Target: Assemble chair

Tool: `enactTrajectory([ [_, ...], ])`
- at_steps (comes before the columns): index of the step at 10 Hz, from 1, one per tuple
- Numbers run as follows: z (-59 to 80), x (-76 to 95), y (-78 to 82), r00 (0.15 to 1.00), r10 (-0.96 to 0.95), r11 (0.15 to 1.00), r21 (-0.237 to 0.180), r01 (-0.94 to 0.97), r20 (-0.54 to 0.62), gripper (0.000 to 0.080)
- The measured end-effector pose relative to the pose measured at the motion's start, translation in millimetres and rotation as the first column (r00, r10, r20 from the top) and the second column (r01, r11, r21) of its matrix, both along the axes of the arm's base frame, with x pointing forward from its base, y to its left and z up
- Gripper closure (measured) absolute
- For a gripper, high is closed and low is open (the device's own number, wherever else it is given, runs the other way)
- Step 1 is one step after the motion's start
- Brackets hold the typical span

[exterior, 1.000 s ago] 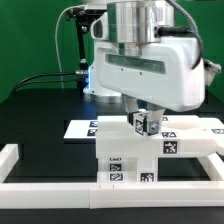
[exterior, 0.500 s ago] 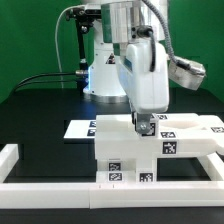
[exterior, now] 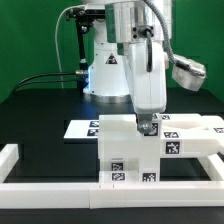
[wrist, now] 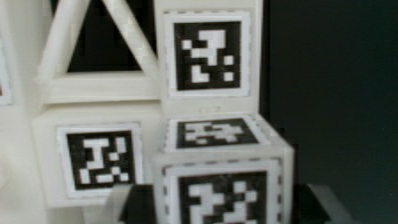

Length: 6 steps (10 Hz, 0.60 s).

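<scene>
The chair [exterior: 140,150], a white stepped structure of tagged blocks, is seen standing on the black tabletop [exterior: 40,110] just inside the low white border rail [exterior: 30,185]; the marker board [exterior: 80,128] lies behind it. The tool [exterior: 146,124] is lowered onto the chair's top; a small tagged cube [wrist: 222,175] is gripped between its partly closed fingers [wrist: 338,205], set against the structure.

Robotics lab: marker board [exterior: 82,128], bordered black table [exterior: 40,110].
</scene>
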<state>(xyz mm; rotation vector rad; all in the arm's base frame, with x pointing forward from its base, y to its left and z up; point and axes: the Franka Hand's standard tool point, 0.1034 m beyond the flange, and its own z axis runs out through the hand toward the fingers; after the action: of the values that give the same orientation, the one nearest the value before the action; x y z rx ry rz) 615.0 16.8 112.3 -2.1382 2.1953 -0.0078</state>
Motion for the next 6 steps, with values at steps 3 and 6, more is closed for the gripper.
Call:
enactTrajectory([
  [3, 0.0, -0.4, -0.9, 1.0, -0.001, 1.0, 0.005, 0.001, 0.005, 0.0515],
  [6, -0.6, -0.7, -0.7, 1.0, 0.001, 1.0, 0.005, -0.001, 0.005, 0.0464],
])
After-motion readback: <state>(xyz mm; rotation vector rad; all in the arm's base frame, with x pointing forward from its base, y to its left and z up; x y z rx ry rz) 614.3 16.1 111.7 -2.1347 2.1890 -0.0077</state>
